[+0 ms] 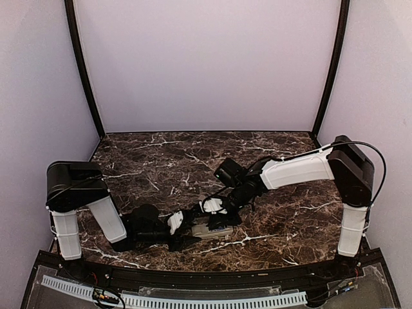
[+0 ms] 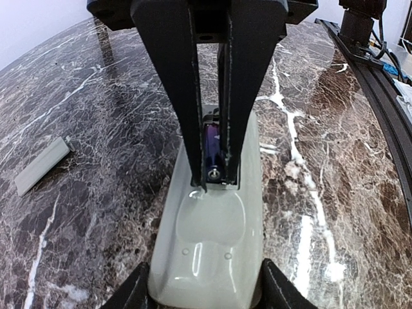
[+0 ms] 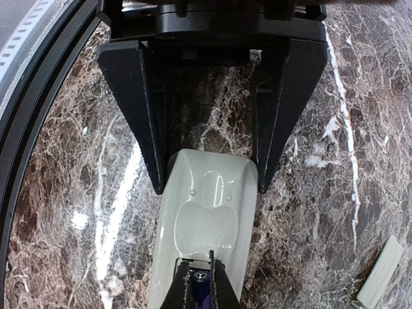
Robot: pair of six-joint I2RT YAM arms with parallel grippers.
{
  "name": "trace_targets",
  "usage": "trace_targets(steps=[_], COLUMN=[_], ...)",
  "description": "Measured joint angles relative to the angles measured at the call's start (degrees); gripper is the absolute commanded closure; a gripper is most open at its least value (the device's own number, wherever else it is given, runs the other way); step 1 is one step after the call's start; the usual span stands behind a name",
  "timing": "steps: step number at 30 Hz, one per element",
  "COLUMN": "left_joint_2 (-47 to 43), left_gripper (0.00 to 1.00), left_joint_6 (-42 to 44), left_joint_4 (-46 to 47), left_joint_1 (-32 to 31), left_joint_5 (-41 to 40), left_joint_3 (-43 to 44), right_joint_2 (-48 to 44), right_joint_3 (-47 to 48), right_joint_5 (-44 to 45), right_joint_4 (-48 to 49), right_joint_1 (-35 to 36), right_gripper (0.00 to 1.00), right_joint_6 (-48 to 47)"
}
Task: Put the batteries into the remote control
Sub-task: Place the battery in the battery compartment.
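The remote control (image 2: 209, 238) lies back up on the marble table, its battery compartment open; it also shows in the right wrist view (image 3: 206, 212) and the top view (image 1: 214, 232). My left gripper (image 2: 206, 291) is shut on the remote's near end, one finger on each side. My right gripper (image 3: 201, 288) is shut on a blue-purple battery (image 2: 212, 149), which sits down in the open compartment. Its metal end (image 3: 201, 277) shows between my fingertips. I see no second battery. In the top view both grippers, left (image 1: 175, 223) and right (image 1: 216, 220), meet over the remote.
The small flat grey cover piece (image 2: 41, 166) lies on the table beside the remote; it also shows in the right wrist view (image 3: 380, 271). The table's black front rail (image 3: 26, 141) runs close by. The right arm's base (image 2: 358, 22) stands behind.
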Motion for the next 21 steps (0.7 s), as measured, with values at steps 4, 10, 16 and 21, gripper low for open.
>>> trace_targets(steps=[4, 10, 16, 21], left_joint_2=[0.0, 0.0, 0.0, 0.0], left_gripper=[0.62, 0.62, 0.62, 0.62], left_joint_6=[0.5, 1.0, 1.0, 1.0], left_joint_4=[0.0, -0.1, -0.1, -0.2], left_joint_1=[0.0, 0.0, 0.0, 0.0], left_joint_5=[0.0, -0.1, 0.0, 0.0], left_joint_3=[0.0, 0.0, 0.0, 0.0], right_joint_2=[0.2, 0.2, 0.2, 0.2], right_joint_3=[0.2, 0.4, 0.9, 0.9], right_joint_5=[0.3, 0.3, 0.1, -0.2], right_joint_4=[-0.5, -1.1, -1.8, -2.0], right_joint_1=[0.0, -0.1, 0.0, 0.0], right_gripper=[0.86, 0.81, 0.73, 0.68], right_joint_6=[-0.4, -0.4, -0.2, 0.3])
